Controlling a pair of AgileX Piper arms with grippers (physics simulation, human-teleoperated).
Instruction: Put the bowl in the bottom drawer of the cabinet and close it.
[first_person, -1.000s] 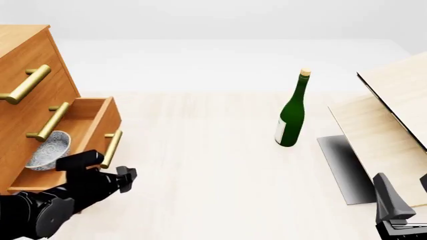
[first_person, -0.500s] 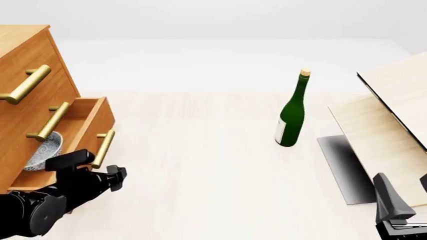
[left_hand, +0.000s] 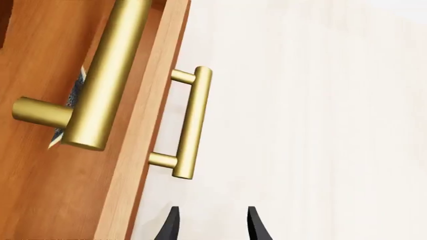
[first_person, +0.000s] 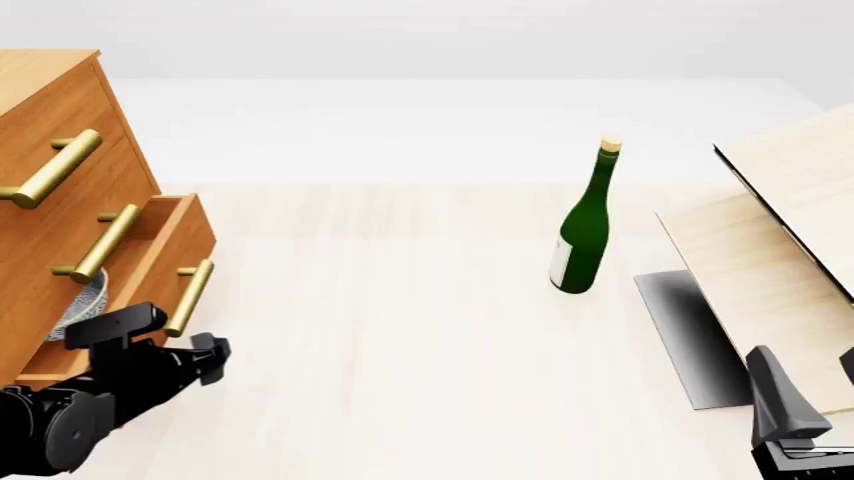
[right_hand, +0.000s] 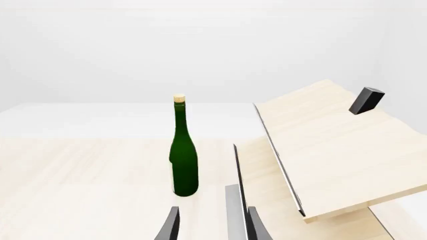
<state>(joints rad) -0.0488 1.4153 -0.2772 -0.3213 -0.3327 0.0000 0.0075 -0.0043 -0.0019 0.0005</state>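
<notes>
The orange-brown cabinet (first_person: 60, 110) stands at the far left. Its bottom drawer (first_person: 176, 248) is pulled out a short way. The speckled white bowl (first_person: 83, 303) lies inside, only a sliver of it showing behind the middle drawer's handle. My left gripper (first_person: 203, 360) is low in front of the drawer, just below its brass handle (first_person: 191, 297). In the left wrist view the left gripper (left_hand: 212, 225) is open and empty, near the handle (left_hand: 193, 122); a strip of bowl (left_hand: 75, 97) shows. My right gripper (right_hand: 212, 225) is open and empty at the near right.
A green bottle (first_person: 585, 225) with a cork stands mid-table on the right. Pale wood boards (first_person: 774, 230) lean over a grey plate (first_person: 681, 335) at the right edge. The middle drawer's handle (left_hand: 110, 70) juts out above the bottom drawer.
The bottom drawer has slid back toward the cabinet, hiding most of the bowl. My left gripper moved left along with it. The right arm stayed still.
</notes>
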